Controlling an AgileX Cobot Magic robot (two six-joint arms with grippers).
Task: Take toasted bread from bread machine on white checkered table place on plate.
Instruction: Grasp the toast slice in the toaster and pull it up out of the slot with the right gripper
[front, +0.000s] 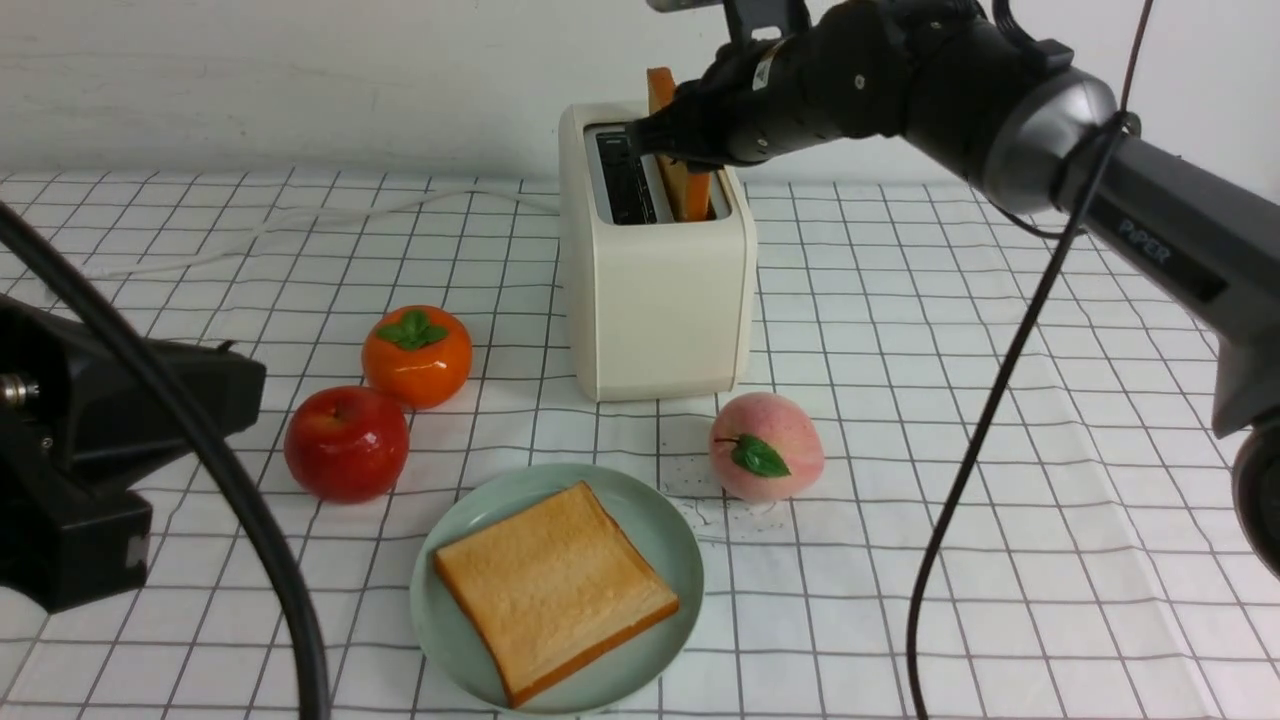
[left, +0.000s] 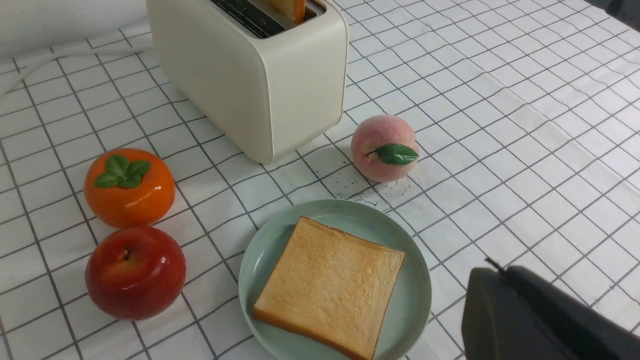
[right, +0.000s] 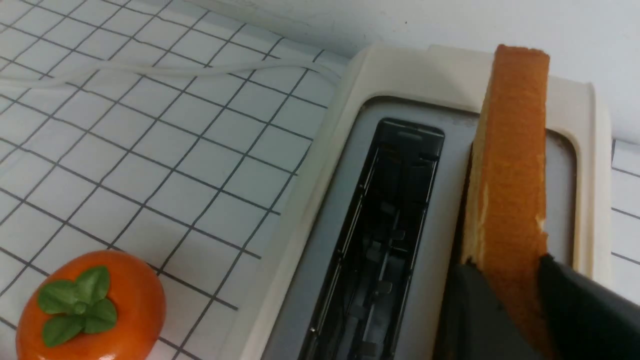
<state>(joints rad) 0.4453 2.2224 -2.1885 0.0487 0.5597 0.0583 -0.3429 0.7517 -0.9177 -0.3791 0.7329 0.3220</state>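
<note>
The cream bread machine (front: 655, 300) stands at the back middle of the white checkered table (front: 1000, 450). One toasted bread slice (front: 660, 88) stands upright in its right slot; the left slot is empty. My right gripper (front: 672, 140) is shut on this slice's edge, as the right wrist view (right: 505, 270) shows, with a finger on each side of the orange crust (right: 515, 150). A second toasted slice (front: 555, 590) lies flat on the mint-green plate (front: 660, 510) at the front. My left gripper (front: 255, 385) hovers high at the left, jaws together and empty; its tip (left: 492, 272) shows beside the plate (left: 415, 300).
An orange persimmon (front: 417, 355) and a red apple (front: 347, 442) sit left of the toaster. A pink peach (front: 766, 445) sits just in front of it, right of the plate. The white cord (front: 300, 225) trails off to the back left.
</note>
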